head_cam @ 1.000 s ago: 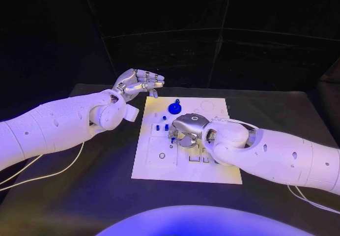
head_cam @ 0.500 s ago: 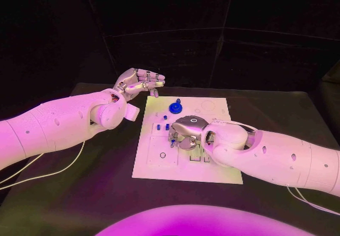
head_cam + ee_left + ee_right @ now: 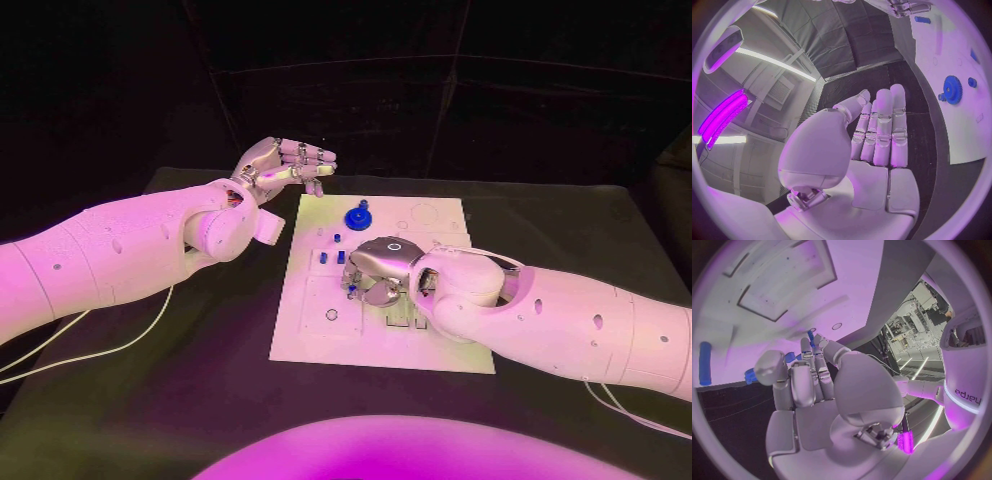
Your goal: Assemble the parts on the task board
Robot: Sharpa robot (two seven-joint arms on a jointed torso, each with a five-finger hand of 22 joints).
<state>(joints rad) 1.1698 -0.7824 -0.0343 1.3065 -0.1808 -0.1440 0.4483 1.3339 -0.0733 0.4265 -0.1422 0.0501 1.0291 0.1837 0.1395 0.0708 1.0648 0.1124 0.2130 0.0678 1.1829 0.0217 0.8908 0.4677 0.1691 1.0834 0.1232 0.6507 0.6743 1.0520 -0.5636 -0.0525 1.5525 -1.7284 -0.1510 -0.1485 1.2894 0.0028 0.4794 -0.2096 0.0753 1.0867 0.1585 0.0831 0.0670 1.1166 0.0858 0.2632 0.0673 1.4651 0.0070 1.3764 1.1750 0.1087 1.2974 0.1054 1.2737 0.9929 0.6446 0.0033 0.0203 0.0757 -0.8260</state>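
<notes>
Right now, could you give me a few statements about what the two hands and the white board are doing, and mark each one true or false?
1. The right hand is over the white board. True.
2. The left hand is pressing on the blue gear. False: it is raised beyond the board's far left corner, apart from the gear.
3. The left hand holds nothing. True: the left wrist view shows an empty palm.
4. The board lies on a white table. False: the table is black.
5. The gear is near the board's far edge. True.
</notes>
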